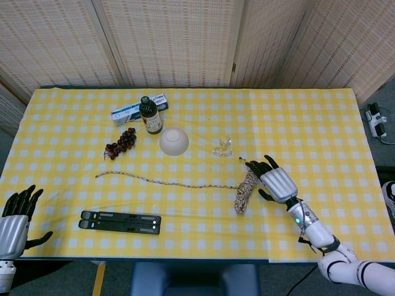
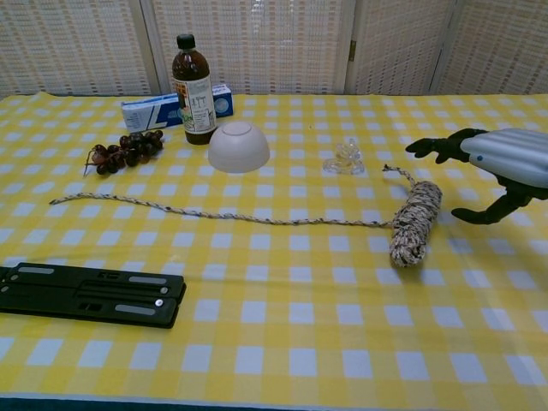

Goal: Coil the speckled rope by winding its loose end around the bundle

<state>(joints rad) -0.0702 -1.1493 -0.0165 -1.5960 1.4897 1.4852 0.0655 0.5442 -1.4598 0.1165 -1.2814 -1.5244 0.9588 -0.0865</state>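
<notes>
Right robot hand (image 2: 501,167) cut off at chest view's edge

Woven screen panels (image 1: 173,40) behind table (image 1: 308,123)

A rope bundle (image 2: 415,223) is seen lying on the yellow checked table (image 2: 282,342). A long loose end (image 2: 214,214) is stretched from the bundle out to the left. The right hand (image 2: 497,167) is held just to the right of the bundle, not touching it, with its dark fingers (image 2: 437,145) spread apart and nothing in them. A white bowl (image 2: 238,146) is set upside down farther back. A brown bottle (image 2: 193,90) and a blue box (image 2: 163,110) are placed behind it. Grapes (image 2: 124,151) are found to the left. A small clear thing (image 2: 344,157) is seen near the bundle. A flat black stand (image 2: 90,295) is laid at the front left.
</notes>
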